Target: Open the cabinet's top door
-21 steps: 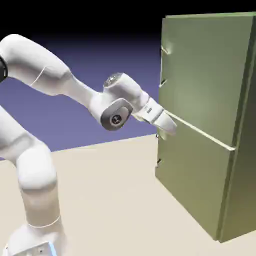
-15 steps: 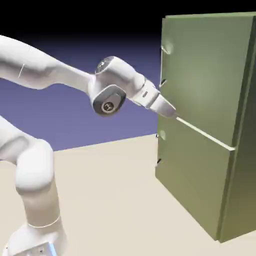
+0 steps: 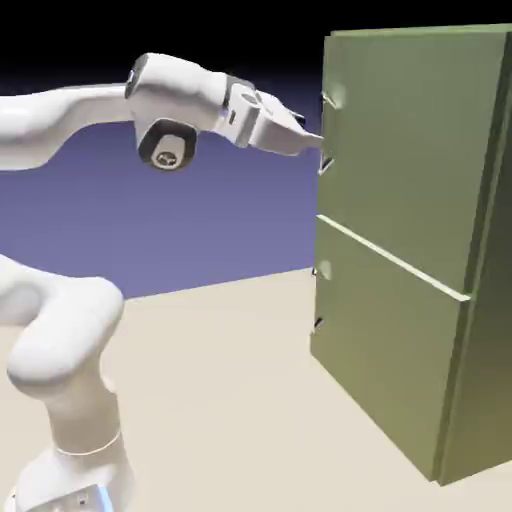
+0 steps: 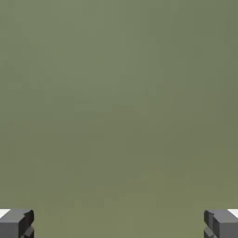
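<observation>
The olive-green cabinet [image 3: 485,250] stands at the exterior view's right. Its top door [image 3: 400,150] is the taller upper panel, lying flush and shut, with a small vertical bar handle [image 3: 325,163] near its left edge. My gripper [image 3: 314,140] reaches level toward that edge, its tips right by the handle, between the handle's two mounts. In the hand view the door's flat green surface [image 4: 119,102] fills the picture. My gripper [image 4: 119,225] is open there, the two grey fingertips [image 4: 16,223] far apart with nothing between them. The handle does not show in the hand view.
Below the seam sits the shorter lower door [image 3: 385,350], shut, with its own small handle [image 3: 316,296] on the left edge. The beige floor [image 3: 230,400] stretches between the robot base and the cabinet.
The arm has risen from the seam between the two doors up to the top door's handle and levelled out. The gripper stays open.
</observation>
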